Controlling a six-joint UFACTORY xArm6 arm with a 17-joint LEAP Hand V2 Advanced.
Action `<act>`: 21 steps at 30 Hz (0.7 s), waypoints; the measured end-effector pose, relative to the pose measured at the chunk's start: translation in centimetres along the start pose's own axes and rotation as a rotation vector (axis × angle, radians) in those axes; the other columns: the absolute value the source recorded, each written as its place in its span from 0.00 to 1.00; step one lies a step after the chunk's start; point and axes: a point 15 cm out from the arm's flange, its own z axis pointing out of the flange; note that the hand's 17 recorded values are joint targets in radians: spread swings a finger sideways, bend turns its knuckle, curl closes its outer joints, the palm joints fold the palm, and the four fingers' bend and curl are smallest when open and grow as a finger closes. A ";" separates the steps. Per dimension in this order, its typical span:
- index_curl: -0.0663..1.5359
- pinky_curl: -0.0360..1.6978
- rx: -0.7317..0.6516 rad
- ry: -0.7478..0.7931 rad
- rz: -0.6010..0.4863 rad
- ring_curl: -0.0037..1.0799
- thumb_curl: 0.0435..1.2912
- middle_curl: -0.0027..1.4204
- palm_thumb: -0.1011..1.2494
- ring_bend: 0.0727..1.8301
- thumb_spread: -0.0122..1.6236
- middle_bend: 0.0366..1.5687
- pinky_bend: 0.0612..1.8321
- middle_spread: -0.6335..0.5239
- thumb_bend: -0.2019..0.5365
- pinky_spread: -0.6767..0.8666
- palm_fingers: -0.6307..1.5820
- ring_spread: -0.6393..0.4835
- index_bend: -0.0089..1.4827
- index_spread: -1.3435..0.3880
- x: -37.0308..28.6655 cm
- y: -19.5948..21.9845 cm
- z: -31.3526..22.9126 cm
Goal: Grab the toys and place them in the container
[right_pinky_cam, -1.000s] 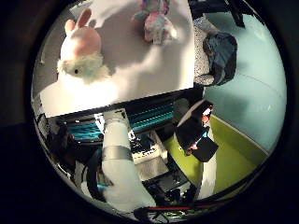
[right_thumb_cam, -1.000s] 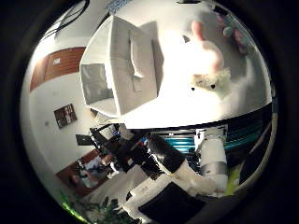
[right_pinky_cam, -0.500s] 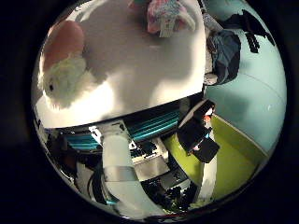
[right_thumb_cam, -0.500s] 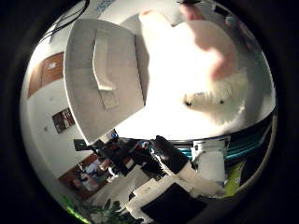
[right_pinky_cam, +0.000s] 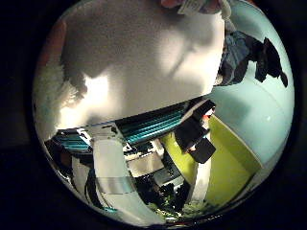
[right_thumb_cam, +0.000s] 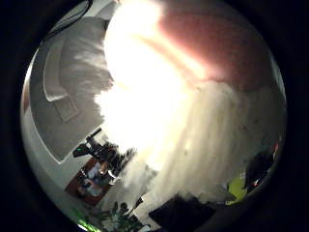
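The white-and-pink plush toy (right_thumb_cam: 203,111) fills the thumb-side view, lying on the white tabletop (right_pinky_cam: 144,62) very close under the palm — not yet lifted, I judge. The grey container (right_thumb_cam: 67,96) sits just beside it, apparently empty. A second toy (right_pinky_cam: 192,5) waits near the tabletop's far edge. Whether the robot hand's fingers are apart or closed I cannot tell.

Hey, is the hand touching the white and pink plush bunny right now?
Cannot tell. In the thumb side palm view the plush bunny fills most of the picture, so it is very close to the palm, but no view shows contact or a gap.
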 end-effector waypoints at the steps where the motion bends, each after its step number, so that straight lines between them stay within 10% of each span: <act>1: 0.24 0.17 0.005 0.005 -0.001 0.21 0.23 0.23 0.57 0.13 0.67 0.13 0.21 0.64 0.26 0.72 0.37 0.77 0.15 0.66 0.1 0.0 -0.2; 12: 0.42 0.09 0.107 0.010 -0.008 0.25 0.30 0.36 0.75 0.21 0.65 0.32 0.05 0.30 0.27 0.59 0.63 0.39 0.49 0.52 0.0 0.6 -3.5; 17: 0.45 0.15 0.124 0.011 -0.015 0.45 0.33 0.48 0.81 0.46 0.62 0.40 0.35 0.23 0.25 0.18 0.79 0.21 0.32 0.52 0.0 1.6 -5.6; 21: 0.49 0.24 0.101 0.032 -0.027 0.53 0.37 0.57 0.81 0.52 0.59 0.47 0.52 0.23 0.25 0.13 0.77 0.22 0.27 0.51 0.4 3.0 -8.3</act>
